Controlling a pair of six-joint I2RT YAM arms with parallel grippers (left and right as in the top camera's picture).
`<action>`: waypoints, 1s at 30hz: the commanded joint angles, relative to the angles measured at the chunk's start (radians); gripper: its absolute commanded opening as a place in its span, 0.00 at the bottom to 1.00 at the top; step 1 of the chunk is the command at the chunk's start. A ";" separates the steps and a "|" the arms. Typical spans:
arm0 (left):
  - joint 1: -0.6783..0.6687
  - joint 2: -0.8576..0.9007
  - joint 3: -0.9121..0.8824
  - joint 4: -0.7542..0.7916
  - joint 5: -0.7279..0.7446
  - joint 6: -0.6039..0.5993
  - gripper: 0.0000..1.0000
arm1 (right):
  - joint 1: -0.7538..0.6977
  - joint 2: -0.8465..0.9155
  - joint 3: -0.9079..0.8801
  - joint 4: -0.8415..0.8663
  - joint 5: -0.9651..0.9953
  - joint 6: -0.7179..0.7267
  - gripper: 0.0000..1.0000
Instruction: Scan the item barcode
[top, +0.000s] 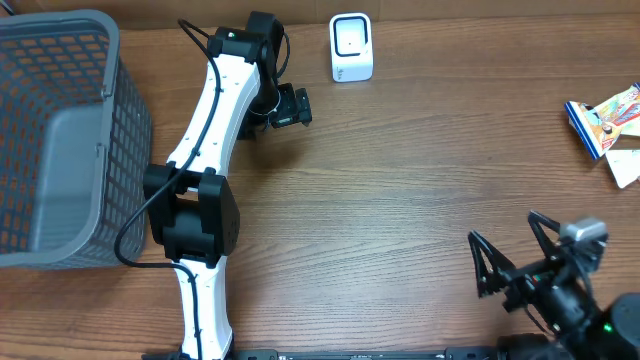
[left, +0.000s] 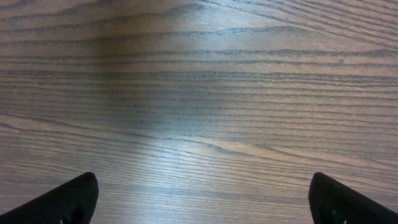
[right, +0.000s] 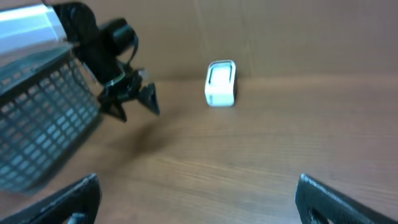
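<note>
The item (top: 604, 118), a colourful flat packet with a blue edge, lies at the table's far right; no barcode shows on it. A white scanner (top: 351, 47) stands upright at the back middle, and it also shows in the right wrist view as the scanner (right: 221, 83). My left gripper (top: 298, 106) hangs open over bare wood just left of the scanner, with nothing between its fingers (left: 68, 199). My right gripper (top: 510, 252) is open and empty near the front right, well short of the item.
A grey mesh basket (top: 60, 60) fills the left side, and its wall (right: 43, 130) shows in the right wrist view. A white packet (top: 626, 166) lies partly cut off by the right edge beside the item. The white left arm (top: 215, 120) crosses the table's left-middle.
</note>
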 joint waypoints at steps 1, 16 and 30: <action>-0.006 -0.002 -0.003 0.000 0.001 -0.006 1.00 | 0.010 -0.024 -0.122 0.104 0.035 -0.003 1.00; -0.006 -0.002 -0.003 0.000 0.001 -0.006 1.00 | 0.045 -0.194 -0.534 0.561 0.077 -0.003 1.00; -0.006 -0.002 -0.003 0.000 0.001 -0.006 1.00 | 0.045 -0.278 -0.739 0.739 0.131 -0.003 1.00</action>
